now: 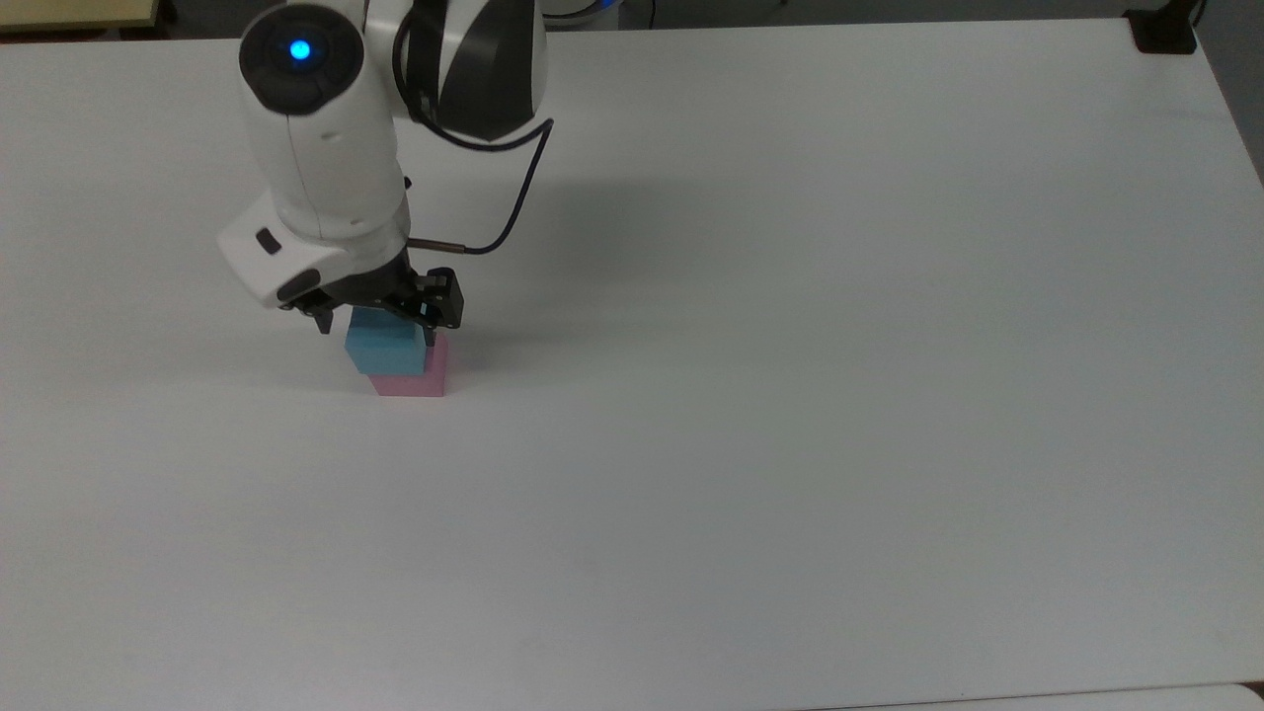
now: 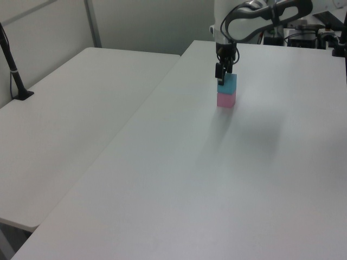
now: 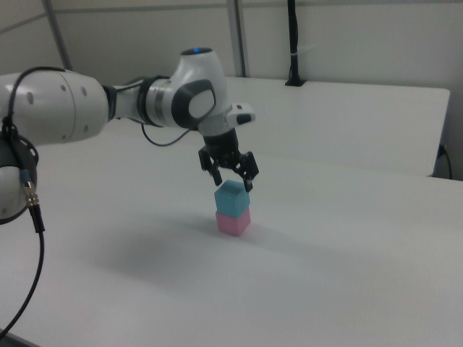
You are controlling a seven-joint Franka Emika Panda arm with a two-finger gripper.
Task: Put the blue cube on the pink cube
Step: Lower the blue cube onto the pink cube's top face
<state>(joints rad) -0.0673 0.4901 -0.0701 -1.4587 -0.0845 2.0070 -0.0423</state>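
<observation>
Sitting on the pink cube (image 3: 233, 222) on the white table (image 3: 347, 253): the blue cube (image 3: 232, 198). Hovering just above it, fingers spread open, gripping nothing: the pincer (image 3: 231, 176).

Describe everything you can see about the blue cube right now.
The blue cube is a small, matte, light-blue block with plain faces. It sits upright on top of the pink cube, roughly aligned and similar in size, on the white table. The gripper is open just above it, its fingers spread to either side of the cube's top and apparently apart from it.
</observation>
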